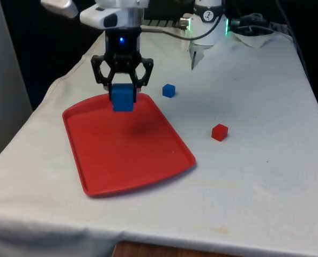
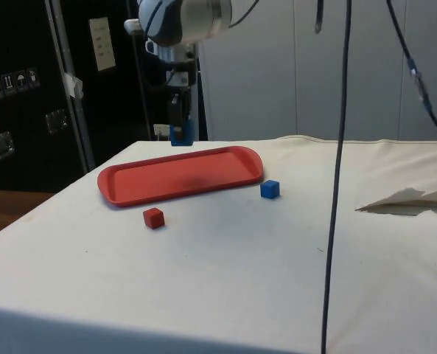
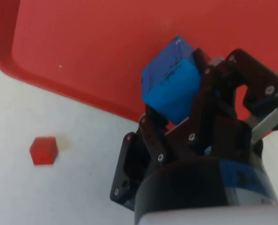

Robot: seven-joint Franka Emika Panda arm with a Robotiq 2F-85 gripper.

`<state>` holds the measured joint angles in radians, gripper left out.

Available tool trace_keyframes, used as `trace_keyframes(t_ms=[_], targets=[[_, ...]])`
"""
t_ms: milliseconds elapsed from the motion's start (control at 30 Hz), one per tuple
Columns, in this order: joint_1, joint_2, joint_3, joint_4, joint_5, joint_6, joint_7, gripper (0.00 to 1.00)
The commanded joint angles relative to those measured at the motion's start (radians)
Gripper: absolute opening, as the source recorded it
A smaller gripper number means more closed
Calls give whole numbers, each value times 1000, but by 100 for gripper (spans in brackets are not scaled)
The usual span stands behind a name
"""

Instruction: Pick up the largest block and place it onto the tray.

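So I had my fingers (image 1: 122, 95) clamped on the big blue block (image 1: 123, 98), hanging above the red tray (image 1: 127, 147)'s far end, clear of its surface.

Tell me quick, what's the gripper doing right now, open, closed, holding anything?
Gripper: closed on the large blue block, held in the air above the red tray.

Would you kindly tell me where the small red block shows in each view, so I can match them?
Front view: small red block on the cloth, toward the front view's right of the red tray.
Side view: it lies in front of the tray.
Wrist view: it lies off the tray's rim.
Shared landmark: the tray.
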<state>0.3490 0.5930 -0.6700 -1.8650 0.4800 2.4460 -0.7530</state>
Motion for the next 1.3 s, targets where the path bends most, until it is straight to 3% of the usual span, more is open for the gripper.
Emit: trace_keyframes(t_ms=[0, 167, 233, 267, 300, 500, 533, 567, 833, 1267], targets=[[-19, 18, 12, 17, 18, -3, -18, 0], [-27, 93, -7, 67, 102, -15, -75, 0], [-36, 130, -11, 90, 140, -19, -101, 0], [-21, 129, -24, 82, 142, -13, -98, 0], [-38, 142, -13, 98, 152, -21, -109, 0], [-53, 220, -25, 150, 226, -38, -154, 0], [-41, 223, -37, 145, 235, -33, -156, 0], [-53, 242, -33, 166, 246, -47, -163, 0], [-32, 271, -51, 188, 261, -71, -156, 0], [-28, 299, -46, 191, 271, -63, -159, 0]])
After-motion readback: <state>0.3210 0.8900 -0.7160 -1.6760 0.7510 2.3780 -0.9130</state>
